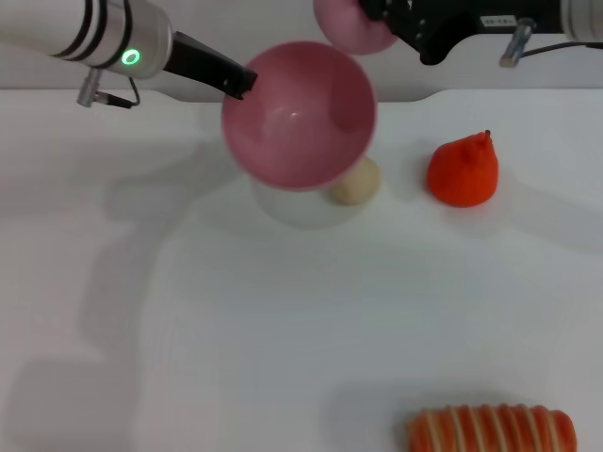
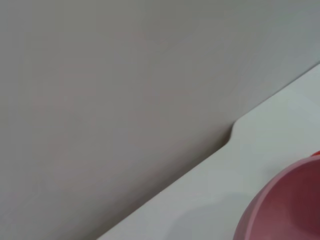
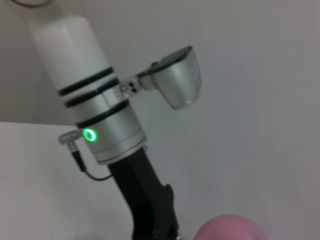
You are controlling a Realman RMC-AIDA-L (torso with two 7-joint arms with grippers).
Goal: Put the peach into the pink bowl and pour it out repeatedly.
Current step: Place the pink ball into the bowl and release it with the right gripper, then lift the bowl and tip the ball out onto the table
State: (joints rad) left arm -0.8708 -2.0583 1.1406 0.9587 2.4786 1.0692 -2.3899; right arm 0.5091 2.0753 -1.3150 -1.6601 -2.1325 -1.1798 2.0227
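Left gripper [image 1: 243,81]: clamped on the rim of the glossy pink plastic bowl [image 1: 300,115], raised and tilted above the white table [image 1: 188,311]. Right gripper [image 1: 377,19]: starting to open beside the pale-pink rounded peach [image 1: 350,28], above the bowl's far edge.

The pink bowl [image 1: 300,115] hides part of the beige ball [image 1: 356,183] behind it. The peach [image 1: 353,25] is cut off by the head view's top edge, as is the striped item [image 1: 492,431] at the bottom edge. Only the left tool's fingers can be seen clearly.

A robot test bench: bare white table [image 1: 188,330], plain grey wall [image 2: 100,100], toy foods as props
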